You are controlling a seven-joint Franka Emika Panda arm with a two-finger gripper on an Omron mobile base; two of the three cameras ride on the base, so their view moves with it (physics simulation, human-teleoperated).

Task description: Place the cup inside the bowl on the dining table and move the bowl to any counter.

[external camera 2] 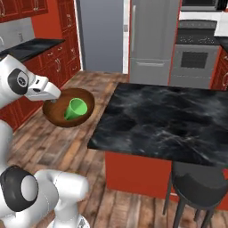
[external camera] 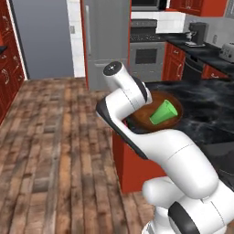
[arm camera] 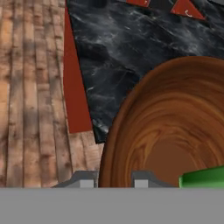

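One cup (external camera 2: 75, 109) half-hidden in bowl (external camera 2: 58, 118).

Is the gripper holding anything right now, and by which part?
Yes: the gripper grips the bowl by its near rim, one finger on each side of the wall, lifted off the dining table with the cup lying inside.

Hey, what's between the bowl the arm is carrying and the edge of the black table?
Nothing. In the right base view the bowl hangs clear of the dining table, with bare wood floor below the gap. The cup lies inside it.
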